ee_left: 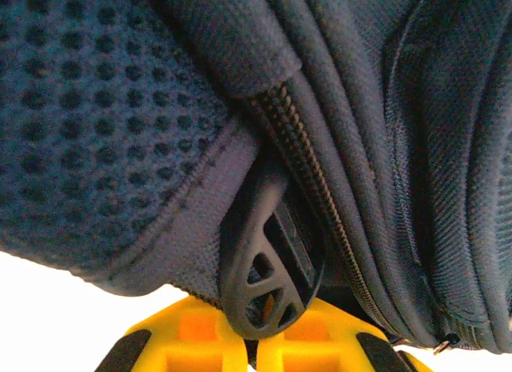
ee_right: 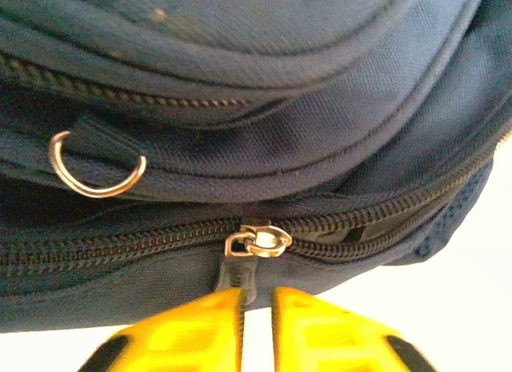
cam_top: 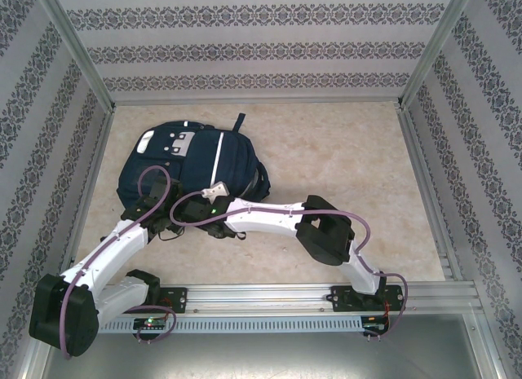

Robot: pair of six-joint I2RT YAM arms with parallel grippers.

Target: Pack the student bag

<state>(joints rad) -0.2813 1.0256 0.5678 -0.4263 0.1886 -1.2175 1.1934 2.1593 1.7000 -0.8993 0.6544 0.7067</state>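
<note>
Student bag: the navy student bag (cam_top: 192, 163) lies flat on the beige table (cam_top: 351, 175), in the upper left part of the top view. Its white stripe (cam_top: 218, 155) runs from the far end toward you, and its grey-white patches (cam_top: 167, 141) are at the far end.
Arms: in the top view both arms reach to the near edge of the bag, the left arm from the lower left, the right arm from the lower right.
Left fingers: the yellow left fingers (ee_left: 184, 332) are at the bottom of the left wrist view. They are pressed together and pinch a black openwork pull tab (ee_left: 264, 268).
Pull tab: it comes out just beside a zipper line (ee_left: 312, 172), under the edge of the blue mesh padding (ee_left: 96, 124).
Right fingers: the yellow right fingers (ee_right: 192, 328) are at the bottom of the right wrist view, almost together, with a thin gap between them.
Pull strap: a dark pull strap (ee_right: 234, 278) goes down from the metal slider (ee_right: 256, 242) to these fingers. They do not squeeze it.
Metal ring: a metal ring (ee_right: 96, 168) sits in a fabric loop, left of the frame, above the slider's zipper.
</note>
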